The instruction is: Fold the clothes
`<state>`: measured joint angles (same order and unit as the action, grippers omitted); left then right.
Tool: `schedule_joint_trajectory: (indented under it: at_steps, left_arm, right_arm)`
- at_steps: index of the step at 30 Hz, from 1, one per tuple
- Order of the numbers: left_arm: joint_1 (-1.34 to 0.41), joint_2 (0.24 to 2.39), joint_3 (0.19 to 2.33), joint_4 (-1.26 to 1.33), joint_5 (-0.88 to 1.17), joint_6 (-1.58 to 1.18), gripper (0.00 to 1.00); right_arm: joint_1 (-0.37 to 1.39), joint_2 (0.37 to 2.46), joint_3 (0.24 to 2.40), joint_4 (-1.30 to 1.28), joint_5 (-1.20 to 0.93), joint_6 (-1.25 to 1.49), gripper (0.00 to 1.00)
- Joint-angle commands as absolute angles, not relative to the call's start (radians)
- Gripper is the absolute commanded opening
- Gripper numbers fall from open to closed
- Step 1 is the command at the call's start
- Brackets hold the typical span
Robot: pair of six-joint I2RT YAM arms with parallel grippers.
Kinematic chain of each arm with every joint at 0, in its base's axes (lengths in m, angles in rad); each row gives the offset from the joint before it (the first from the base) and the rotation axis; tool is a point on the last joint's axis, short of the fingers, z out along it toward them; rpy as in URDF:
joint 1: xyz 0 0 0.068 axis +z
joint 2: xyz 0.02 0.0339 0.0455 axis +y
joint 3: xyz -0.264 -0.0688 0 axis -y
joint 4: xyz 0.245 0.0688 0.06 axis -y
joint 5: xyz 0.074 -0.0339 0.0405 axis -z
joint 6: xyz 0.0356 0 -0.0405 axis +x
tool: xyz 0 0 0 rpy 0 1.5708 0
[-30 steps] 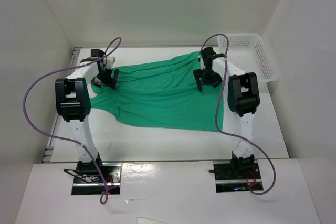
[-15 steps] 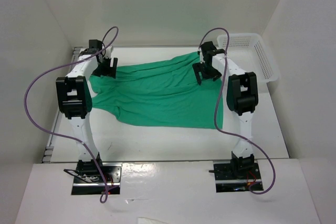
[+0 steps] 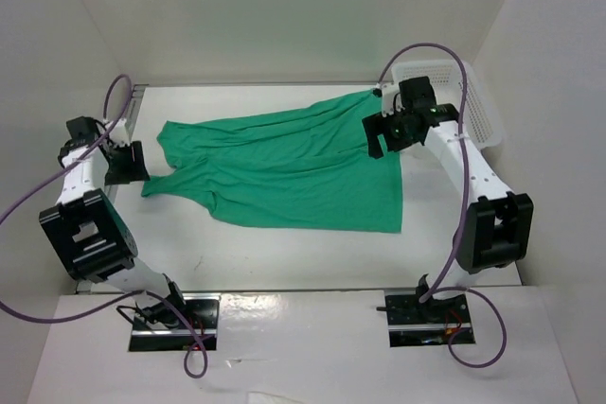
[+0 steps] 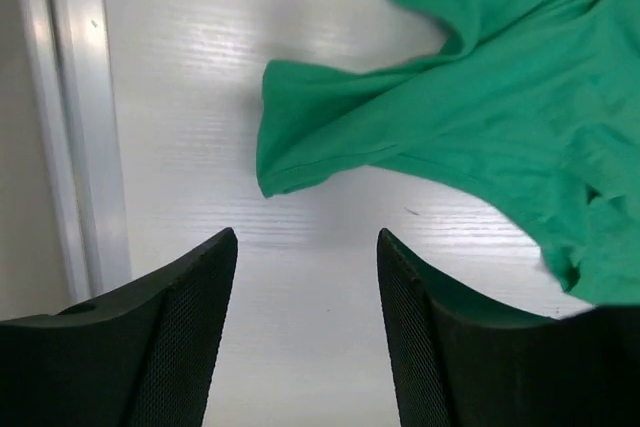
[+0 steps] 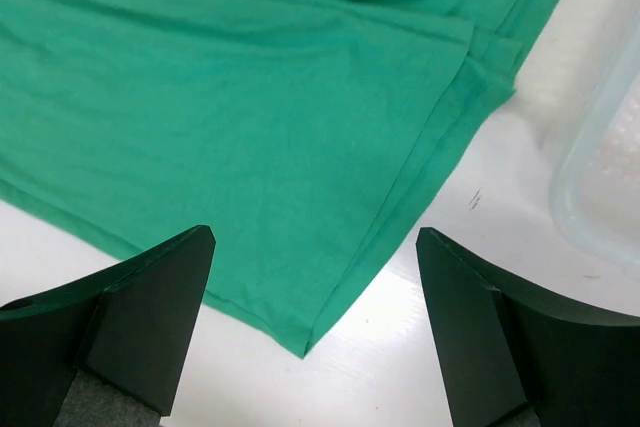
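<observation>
Two arms angle out toward opposite sides of the counter [image 3: 284, 262]. Left tool [image 4: 307, 247], fingers apart and empty, hangs low with the T-shirt [image 3: 294, 167] sleeve just ahead of it, not touching. Right tool [image 5: 315, 237], fingers wide apart, hovers over the T-shirt's side edge, white basket [image 3: 473, 106] just beside it.

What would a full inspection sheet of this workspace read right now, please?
Surface: white table, metal rail along its left edge.
Job's things: green T-shirt spread out, wrinkled, not yet folded.
Clutter: white mesh basket at the far right.
Grippers: left gripper open over the table beside a sleeve, holding nothing; right gripper open above the shirt's right edge, holding nothing.
Cables: purple cables, one looping from each arm.
Surroundings: white walls on three sides.
</observation>
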<state>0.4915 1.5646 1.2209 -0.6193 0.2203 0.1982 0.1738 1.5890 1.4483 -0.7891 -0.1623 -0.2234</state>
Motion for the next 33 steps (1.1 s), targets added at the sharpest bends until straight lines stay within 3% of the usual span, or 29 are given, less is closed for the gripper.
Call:
schedule_joint_trajectory:
  at_steps: [1, 3, 9, 21, 25, 33]
  left_arm:
    - [0.541, 1.626, 1.187, -0.607, 0.350, 0.275, 0.64]
    - [0.552, 1.681, 1.187, -0.598, 0.422, 0.297, 0.52]
    - [0.598, 1.836, 1.207, -0.575, 0.531, 0.307, 0.46]
    - [0.655, 1.824, 1.282, -0.535, 0.470, 0.298, 0.46]
    - [0.666, 1.815, 1.292, -0.535, 0.457, 0.298, 0.51]
    - [0.666, 1.944, 1.351, -0.545, 0.492, 0.337, 0.52]
  right_arm:
    - [0.155, 1.595, 1.367, -0.779, -0.236, -0.293, 0.90]
    - [0.155, 1.575, 1.348, -0.779, -0.236, -0.305, 0.90]
    - [0.155, 1.494, 1.264, -0.769, -0.245, -0.344, 0.90]
    - [0.155, 1.447, 1.230, -0.759, -0.279, -0.364, 0.90]
    - [0.155, 1.447, 1.230, -0.759, -0.279, -0.364, 0.90]
    - [0.155, 1.428, 1.230, -0.759, -0.279, -0.364, 0.90]
